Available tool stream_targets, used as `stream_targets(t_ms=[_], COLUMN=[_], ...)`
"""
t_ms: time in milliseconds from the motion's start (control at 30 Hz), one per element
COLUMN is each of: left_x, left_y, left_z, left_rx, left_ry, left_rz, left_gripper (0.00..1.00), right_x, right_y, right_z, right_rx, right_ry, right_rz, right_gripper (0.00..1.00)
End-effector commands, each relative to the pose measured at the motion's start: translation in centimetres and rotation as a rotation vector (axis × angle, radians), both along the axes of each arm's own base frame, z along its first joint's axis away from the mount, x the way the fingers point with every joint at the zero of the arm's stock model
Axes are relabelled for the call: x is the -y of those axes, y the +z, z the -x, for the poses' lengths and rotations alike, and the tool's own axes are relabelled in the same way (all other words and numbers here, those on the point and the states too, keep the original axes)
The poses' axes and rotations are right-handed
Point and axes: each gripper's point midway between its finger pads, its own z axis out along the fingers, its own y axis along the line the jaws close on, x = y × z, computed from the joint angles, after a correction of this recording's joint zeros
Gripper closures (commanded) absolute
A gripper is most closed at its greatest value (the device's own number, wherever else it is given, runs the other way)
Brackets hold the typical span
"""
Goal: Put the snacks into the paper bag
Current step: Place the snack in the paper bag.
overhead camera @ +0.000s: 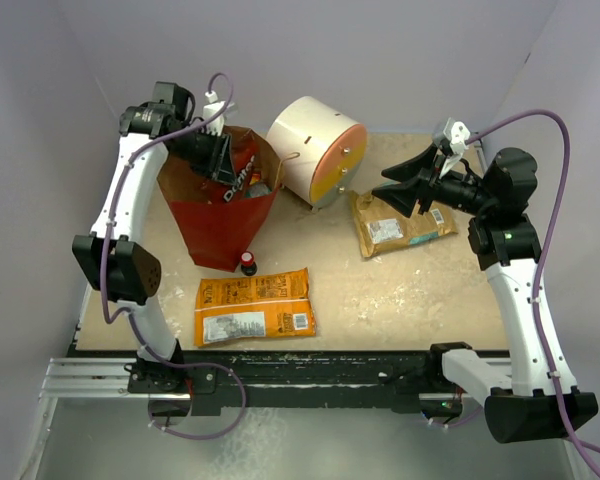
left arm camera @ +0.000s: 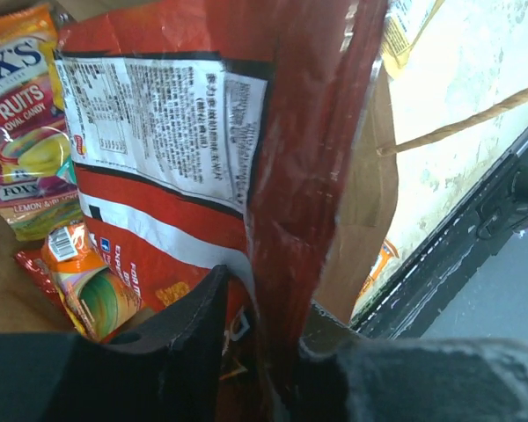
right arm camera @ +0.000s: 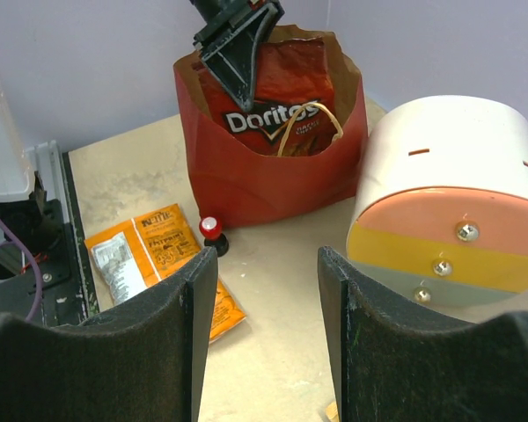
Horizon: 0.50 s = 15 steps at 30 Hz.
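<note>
Table [overhead camera: 400, 290] bears paper bag [overhead camera: 215, 225], drawer unit [overhead camera: 310, 140], bottle [overhead camera: 248, 264]; 2 more lie flat (orange packet [overhead camera: 255, 306], tan-brown packet [overhead camera: 400, 225]).

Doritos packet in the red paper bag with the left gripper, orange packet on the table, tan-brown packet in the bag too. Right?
No: the tan-brown packet lies on the table beside the drawer unit, not in the paper bag, per the top view. The Doritos packet and left gripper are in the bag; orange packet on the table.

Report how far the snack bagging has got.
Done: smaller candy packets lie in the paper bag. In hand: the Doritos packet stands in the bag between the fingers of the left end effector; grip unclear. Left: the orange packet and tan-brown packet lie on the table; the right end effector hovers open, empty.
</note>
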Motion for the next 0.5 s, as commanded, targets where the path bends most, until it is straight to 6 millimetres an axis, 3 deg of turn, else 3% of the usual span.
stream_targets(t_ms=[0, 133, 233, 400, 467], left_x=[0.2, -0.4, -1.0, -1.4, -0.7], left_y=[0.2, 0.2, 1.3, 3.7, 5.0], left_z=[-0.6, -0.7, -0.9, -1.1, -0.6], left_rx=[0.036, 0.065, 0.128, 0.230, 0.259], left_ry=[0.005, 0.012, 0.025, 0.040, 0.020], left_rz=[0.032, -0.001, -0.032, -0.043, 0.004], left_gripper=[0.67, 0.58, 0.59, 0.91, 0.97], right_x=[0.1, 0.1, 0.2, 0.2, 0.2], right_y=[0.4, 0.2, 0.0, -0.2, -0.2], right_z=[0.0, -0.3, -0.4, -0.6, -0.6], right_rx=[0.031, 0.026, 0.025, 0.016, 0.019], right_ry=[-0.007, -0.009, -0.010, -0.012, -0.013], right_rz=[0.004, 0.005, 0.004, 0.003, 0.004], right_gripper=[0.48, 0.48, 0.48, 0.48, 0.48])
